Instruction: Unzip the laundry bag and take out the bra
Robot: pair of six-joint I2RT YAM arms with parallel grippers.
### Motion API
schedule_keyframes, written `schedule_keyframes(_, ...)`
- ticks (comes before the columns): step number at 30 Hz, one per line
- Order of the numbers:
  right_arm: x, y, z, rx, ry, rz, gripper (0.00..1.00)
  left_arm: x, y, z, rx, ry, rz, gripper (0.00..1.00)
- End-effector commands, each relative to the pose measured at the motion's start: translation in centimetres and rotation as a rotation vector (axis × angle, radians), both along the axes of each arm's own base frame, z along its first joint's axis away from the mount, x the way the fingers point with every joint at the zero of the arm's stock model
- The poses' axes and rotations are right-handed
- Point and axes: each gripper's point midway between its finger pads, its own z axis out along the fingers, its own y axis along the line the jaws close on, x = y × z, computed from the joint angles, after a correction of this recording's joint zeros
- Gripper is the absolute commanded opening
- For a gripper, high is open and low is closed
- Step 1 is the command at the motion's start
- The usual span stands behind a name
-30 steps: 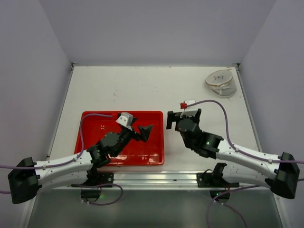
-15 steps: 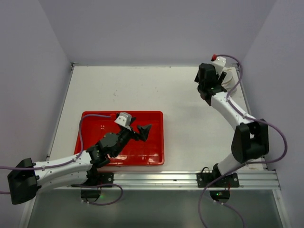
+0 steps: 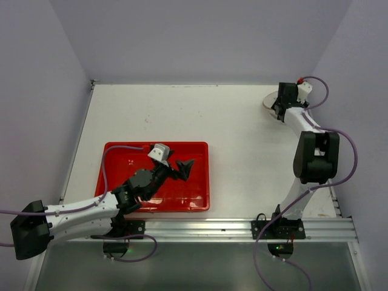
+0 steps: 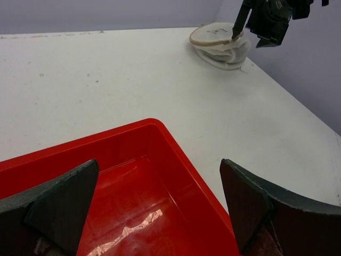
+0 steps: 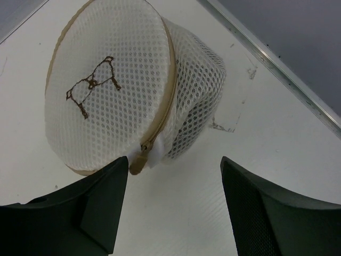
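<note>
R gripper (image 5: 171,166) hangs just over the laundry bag (image 5: 122,80), which sits in the upper right of the top view, near the far-right corner of the table (image 3: 200,115). The jaws are apart w/ nothing between them and straddle the zipper pull (image 5: 143,148), low centre in the R wrist view. That's prob. a line-up to pinch the pull and run it round the tan zipper tape (image 5: 169,90).

The bag lies tipped, flat round face toward the cam.

L gripper (image 4: 160,184) is spread wide and empty, parked over the red tray (image 4: 160,127) at lower left of the top view (likely waiting as the drop spot).

Bra: not seen in any view. It's presumably inside the mesh, can't tell.

Writing: none readable. There's only a brown stitched outline (image 5: 93,85) on the bag's face, which looks like a bra pictogram, and no brand.
</note>
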Motion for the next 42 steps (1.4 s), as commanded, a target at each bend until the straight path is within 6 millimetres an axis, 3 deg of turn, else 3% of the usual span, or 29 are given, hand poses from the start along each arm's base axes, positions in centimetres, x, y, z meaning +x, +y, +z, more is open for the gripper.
schedule_keyframes(1,2.3,0.3,1.7,0.011,-0.06,0.026,0.72,0.3,-0.1,1.4,-0.04,-0.016,0.018,1.0)
schedule_keyframes(10,4.3,-0.4,2.0,0.046,-0.16,0.03,0.7,0.5,-0.2,1.1,-0.024,-0.015,0.025,1.0)
schedule_keyframes(19,4.7,-1.4,-0.3,0.04,-0.124,-0.007,0.66,0.6,-0.3,1.0,-0.02,-0.011,0.022,1.0)
schedule_keyframes(23,4.0,-1.2,-0.6,0.059,-0.137,-0.017,0.51,0.6,-0.3,1.0,-0.02,-0.012,0.025,1.0)
schedule_keyframes(24,4.2,-0.9,0.3,0.068,-0.17,-0.003,0.43,0.6,-0.2,1.1,-0.02,-0.014,0.026,1.0)
schedule_keyframes(27,3.6,0.2,0.7,0.122,-0.192,0.036,0.33,0.5,-0.1,1.1,-0.025,-0.02,0.026,1.0)
schedule_keyframes(28,3.3,0.5,2.3,0.13,-0.227,0.043,0.3,0.3,-0.3,1.3,-0.033,-0.026,0.009,1.0)
schedule_keyframes(30,1.9,1.7,1.6,0.193,-0.226,0.066,0.21,0.1,-0.5,1.5,-0.041,-0.031,-0.009,1.0)
schedule_keyframes(31,1.5,2.1,3.5,0.212,-0.281,0.074,0.19,0.1,-0.5,1.5,-0.04,-0.029,-0.014,1.0)
schedule_keyframes(32,0.1,2.6,2.0,0.248,-0.27,0.067,0.16,0.0,-0.7,1.8,-0.053,-0.024,-0.018,1.0)
schedule_keyframes(33,-0.3,3.3,2.2,0.28,-0.297,0.084,0.12,0.0,-0.7,2.2,-0.068,-0.017,-0.013,1.0)
schedule_keyframes(34,-1.1,3.7,3.7,0.3,-0.346,0.095,0.08,0.1,-0.5,1.6,-0.054,0.015,0.003,1.0)
schedule_keyframes(35,-2.5,4.4,2.0,0.343,-0.334,0.09,0.09,0.5,-0.4,2.9,-0.112,0.044,0.041,1.0)
schedule_keyframes(36,-2.8,5.3,2.5,0.381,-0.369,0.125,0.1,0.7,-0.5,3.3,-0.136,0.068,0.053,1.0)
schedule_keyframes(37,-4.0,6.1,1.4,0.434,-0.368,0.127,0.11,0.6,-1.3,4.6,-0.185,0.116,0.042,1.0)
schedule_keyframes(38,-4.3,6.7,3.3,0.459,-0.433,0.156,0.11,0.5,-1.9,5.2,-0.193,0.142,0.02,1.0)
schedule_keyframes(39,-4.7,7.8,3.6,0.502,-0.445,0.191,0.11,0.3,-2.6,4.7,-0.168,0.19,0.0,1.0)
schedule_keyframes(40,-5.2,8.4,3.9,0.529,-0.457,0.209,0.11,0.1,-3.3,5.2,-0.185,0.214,-0.025,1.0)
schedule_keyframes(41,-6.0,9.2,4.1,0.57,-0.478,0.213,0.11,-0.4,-4.7,7.3,-0.242,0.24,-0.088,1.0)
schedule_keyframes(42,-6.2,9.6,4.5,0.599,-0.498,0.225,0.11,-0.5,-5.6,7.4,-0.241,0.268,-0.111,1.0)
